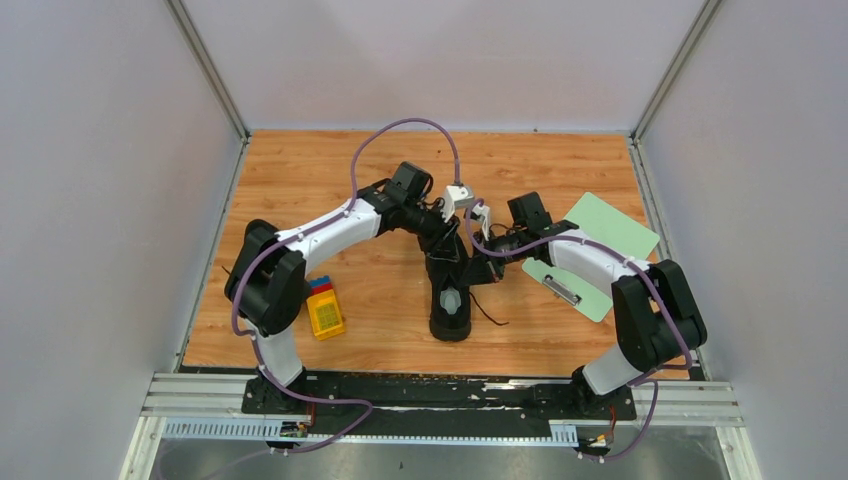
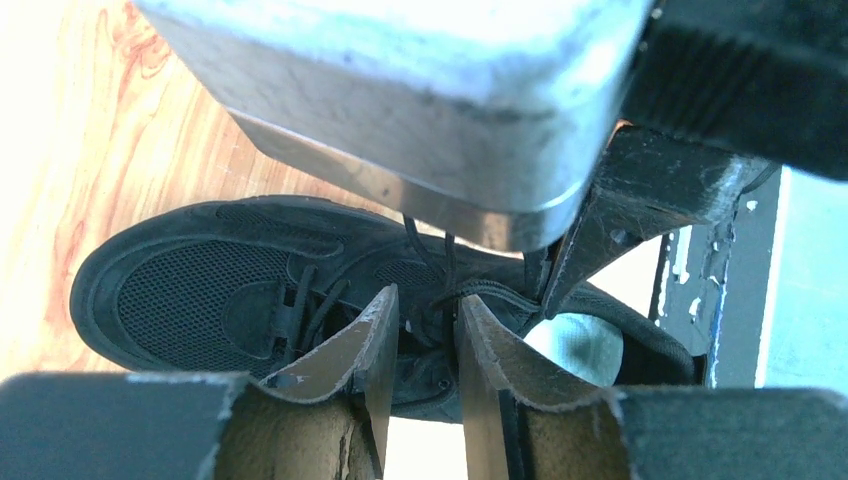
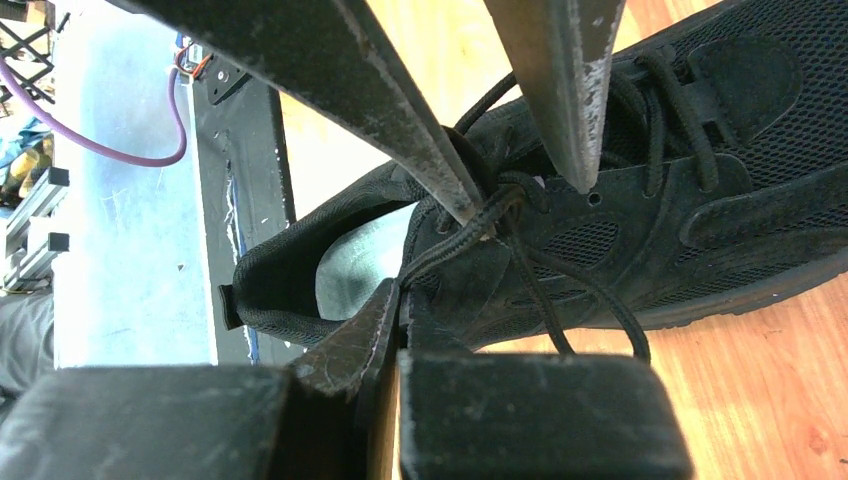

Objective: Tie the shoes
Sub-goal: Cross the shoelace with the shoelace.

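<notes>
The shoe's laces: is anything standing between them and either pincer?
Nothing visible does. The left pincer is open, one finger on either side of the laces on the shoe. The right pincer looks shut on one lace.

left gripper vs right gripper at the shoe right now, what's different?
Jaws: the left gripper is open, with a gap between its fingers; the right gripper is shut on a lace. Place: the left gripper's tips sit at the top eyelets, one touching the laces; the right gripper holds its strand beside them. Both are at the same black shoe, near its opening.
</notes>
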Action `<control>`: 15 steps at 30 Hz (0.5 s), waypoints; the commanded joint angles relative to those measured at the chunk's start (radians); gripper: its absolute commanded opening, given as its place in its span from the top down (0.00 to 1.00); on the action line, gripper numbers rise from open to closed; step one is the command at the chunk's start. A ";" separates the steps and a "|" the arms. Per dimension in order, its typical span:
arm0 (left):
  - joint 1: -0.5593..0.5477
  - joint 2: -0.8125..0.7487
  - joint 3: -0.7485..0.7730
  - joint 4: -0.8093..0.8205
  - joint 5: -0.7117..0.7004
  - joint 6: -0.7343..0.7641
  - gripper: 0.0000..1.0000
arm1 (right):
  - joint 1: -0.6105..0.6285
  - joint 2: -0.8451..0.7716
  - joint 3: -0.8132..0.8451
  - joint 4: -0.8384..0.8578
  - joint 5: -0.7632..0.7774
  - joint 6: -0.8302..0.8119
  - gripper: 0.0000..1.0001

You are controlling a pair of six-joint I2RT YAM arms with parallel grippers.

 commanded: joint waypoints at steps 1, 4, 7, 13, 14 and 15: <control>-0.016 0.013 0.044 -0.067 0.057 0.088 0.64 | -0.007 -0.008 0.010 0.015 -0.007 0.011 1.00; -0.016 0.006 0.038 -0.087 0.072 0.111 0.65 | -0.011 -0.011 0.005 0.015 -0.008 0.011 1.00; -0.017 0.004 0.038 -0.119 0.099 0.136 0.64 | -0.016 -0.014 0.004 0.015 -0.009 0.011 1.00; -0.019 0.005 0.029 -0.107 0.080 0.132 0.66 | -0.019 -0.017 0.003 0.016 -0.009 0.014 1.00; -0.020 0.008 0.028 -0.104 0.077 0.128 0.67 | -0.019 -0.018 0.003 0.016 -0.009 0.014 1.00; -0.020 0.014 0.030 -0.099 0.072 0.122 0.68 | -0.020 -0.017 0.003 0.015 -0.009 0.014 1.00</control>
